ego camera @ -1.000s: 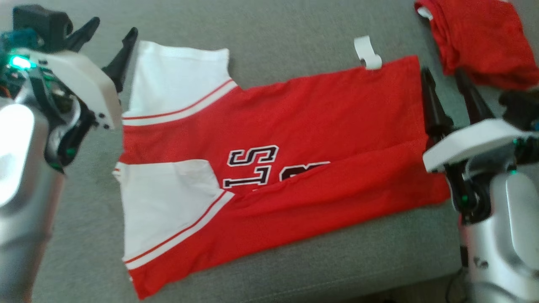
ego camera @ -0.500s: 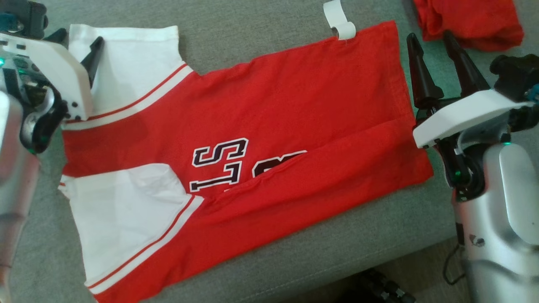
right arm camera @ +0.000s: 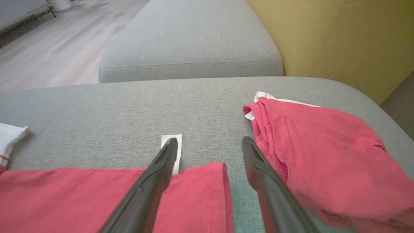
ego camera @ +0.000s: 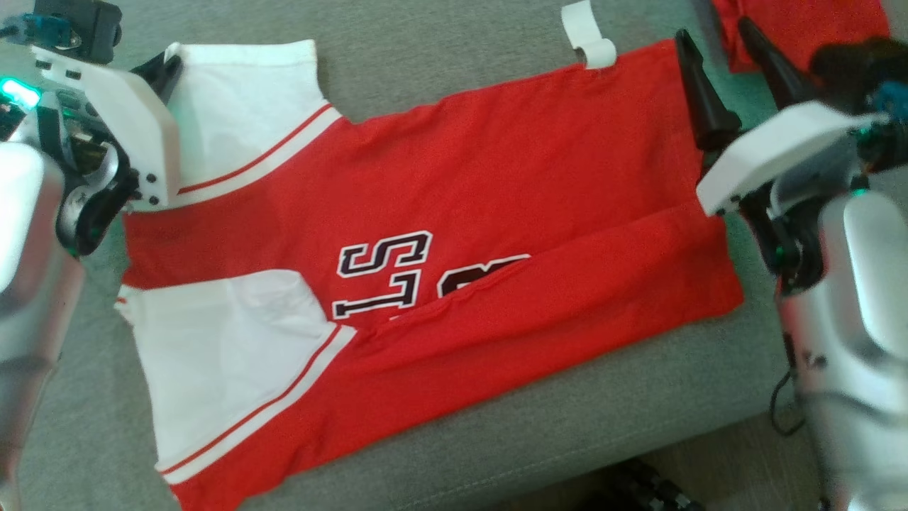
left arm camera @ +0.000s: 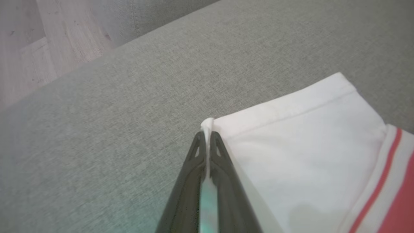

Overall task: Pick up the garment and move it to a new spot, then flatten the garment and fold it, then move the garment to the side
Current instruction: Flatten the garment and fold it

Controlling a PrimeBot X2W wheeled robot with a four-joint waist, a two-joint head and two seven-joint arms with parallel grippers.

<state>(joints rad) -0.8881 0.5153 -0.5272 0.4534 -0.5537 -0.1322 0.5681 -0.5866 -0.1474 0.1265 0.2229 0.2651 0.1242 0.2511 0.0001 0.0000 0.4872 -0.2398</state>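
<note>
Two corners matter here. We judge the folding step to be in hand on the red jersey with white sleeves and black lettering (ego camera: 496, 177). It lies spread across the middle of the head view on the grey fabric sofa cushion (ego camera: 440, 57), its lower long edge already turned up over the body.

At the upper left, our left gripper (left arm camera: 207, 134) is pinched tight on the corner of the white sleeve (left arm camera: 307, 139). At the upper right, our right gripper (right arm camera: 209, 142) stands spread wide, one finger over the hem corner and the other over bare cushion, gripping nothing.

Next, we think, the right fingers must drop onto that hem corner and close, so both arms can carry the far edge over together.

A white label tab (right arm camera: 178, 150) sticks out by the hem. A crumpled red cloth (right arm camera: 323, 145) lies just beside the right finger, at the right of the wrist frame. A careless close could catch either.
</note>
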